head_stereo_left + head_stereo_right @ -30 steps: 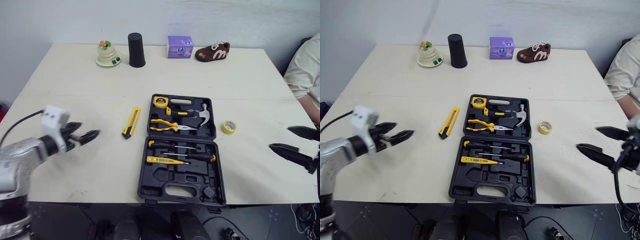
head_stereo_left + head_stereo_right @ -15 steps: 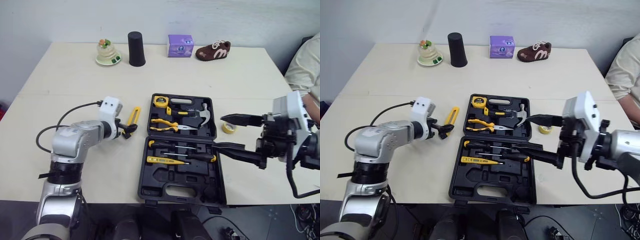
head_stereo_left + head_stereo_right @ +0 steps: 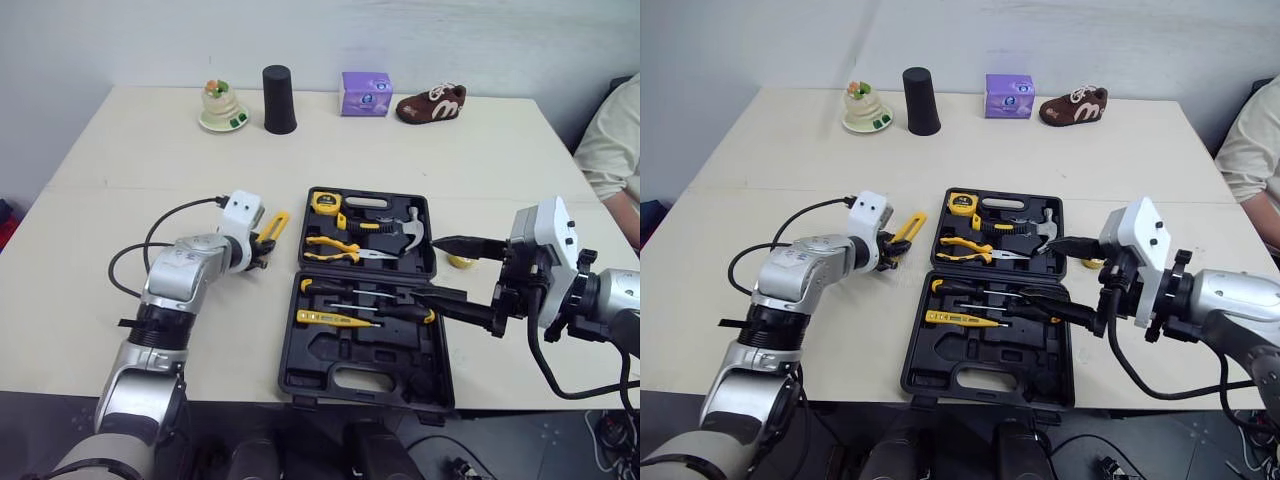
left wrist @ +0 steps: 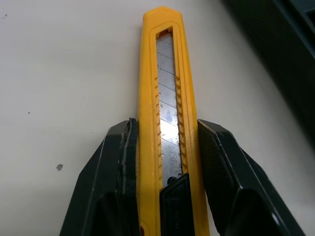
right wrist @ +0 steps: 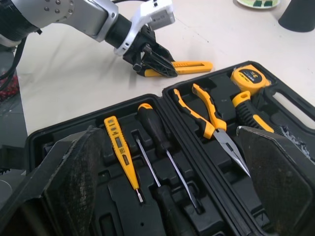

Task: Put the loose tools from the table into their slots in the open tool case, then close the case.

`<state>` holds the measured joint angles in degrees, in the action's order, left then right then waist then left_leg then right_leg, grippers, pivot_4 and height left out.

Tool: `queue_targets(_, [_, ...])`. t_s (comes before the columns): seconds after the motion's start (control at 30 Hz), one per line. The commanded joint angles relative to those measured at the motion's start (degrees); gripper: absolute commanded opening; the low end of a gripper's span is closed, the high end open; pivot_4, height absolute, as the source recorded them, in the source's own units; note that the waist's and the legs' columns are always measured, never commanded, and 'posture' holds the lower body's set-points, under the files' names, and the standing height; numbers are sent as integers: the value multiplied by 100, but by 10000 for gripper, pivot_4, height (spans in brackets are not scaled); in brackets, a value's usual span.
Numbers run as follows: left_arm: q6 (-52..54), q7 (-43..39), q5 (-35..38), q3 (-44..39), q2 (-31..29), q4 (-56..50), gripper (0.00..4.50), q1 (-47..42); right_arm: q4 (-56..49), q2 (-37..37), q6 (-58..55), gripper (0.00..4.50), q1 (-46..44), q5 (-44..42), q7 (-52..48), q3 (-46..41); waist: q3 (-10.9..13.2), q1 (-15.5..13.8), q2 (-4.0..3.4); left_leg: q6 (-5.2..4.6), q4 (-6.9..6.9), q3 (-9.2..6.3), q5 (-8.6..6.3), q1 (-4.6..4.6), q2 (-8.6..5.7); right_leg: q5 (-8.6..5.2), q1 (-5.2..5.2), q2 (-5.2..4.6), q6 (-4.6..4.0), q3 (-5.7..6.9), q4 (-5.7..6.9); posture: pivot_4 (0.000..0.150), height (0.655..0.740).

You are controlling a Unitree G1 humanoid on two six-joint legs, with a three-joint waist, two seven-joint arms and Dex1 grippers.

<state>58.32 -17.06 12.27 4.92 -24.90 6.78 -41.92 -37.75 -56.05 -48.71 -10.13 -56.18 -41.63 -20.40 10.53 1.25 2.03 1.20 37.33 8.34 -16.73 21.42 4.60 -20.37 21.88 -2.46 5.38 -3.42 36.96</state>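
Soft, even room light brightens the pale surface [image 3: 120, 160]; only faint, short shadows edge the open tool case [image 3: 420, 350] and black cup [image 3: 279, 100]. The blade of the utility knife [image 4: 167, 123] carries a dull sheen.

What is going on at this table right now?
The robot is packing loose tools into the open tool case. Its left gripper is closed on the yellow knife, which lies on the table just left of the case. Its right gripper hangs open over the case's right edge, close to a yellow roll of tape on the table.
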Motion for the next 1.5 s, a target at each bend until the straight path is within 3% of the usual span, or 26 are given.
queue_targets(0.03, [-471,-954,53,212,-582,-516,12322,113,-141,-154,21,45000,219,-56,-74,-486,0,19,0,1,-1,2,1,1,2,0,3,2,0,1,0,1500,7304])
queue_targets(0.2, [-566,-3382,945,586,-1850,-1739,12322,142,-318,-410,-210,45000,1038,-212,-470,-1161,1,31,1,9,-8,19,5,41,8,-1,57,9,-2,2,9,1500,7304])
queue_targets(0.4, [-507,-4834,1511,1243,-2176,-2685,12322,-117,-783,-600,-387,45000,2236,-305,-1270,-1946,2,-105,-4,4,20,5,4,76,3,-1,69,27,0,11,7,1500,7304])
queue_targets(0.67, [-102,-4388,1281,2212,-1373,-3014,12322,-278,-1057,-638,-319,45000,3038,29,-1765,-2306,3,-93,-3,-14,62,-5,1,79,2,20,53,72,23,-18,11,1500,7304])
queue_targets(0.97, [-288,-3793,345,3367,-557,-2639,12322,-474,-908,-331,-129,45000,3818,550,-2134,-2920,2,-100,-3,-13,68,-9,1,84,0,19,56,85,20,-55,14,1500,7304])
queue_targets(1.17, [-137,-3855,178,3648,-631,-2626,12322,-503,-931,-209,-50,45000,3982,682,-2164,-2962,2,-92,-4,-12,70,-9,1,81,1,18,54,88,18,-58,17,1500,7304])
queue_targets(1.4, [-170,-4223,420,3219,-918,-2768,43100,-650,-889,-126,28,45000,3958,769,-2107,-2915,2,-97,-5,-10,75,-9,3,75,5,15,56,85,12,-59,38,1500,7304])
queue_targets(1.5, [-853,-4280,521,2818,-762,-2710,44589,-531,-853,-103,89,45000,3949,822,-2101,-2870,2,-111,-4,-13,81,-11,5,76,3,15,55,79,12,-57,42,1500,7304])
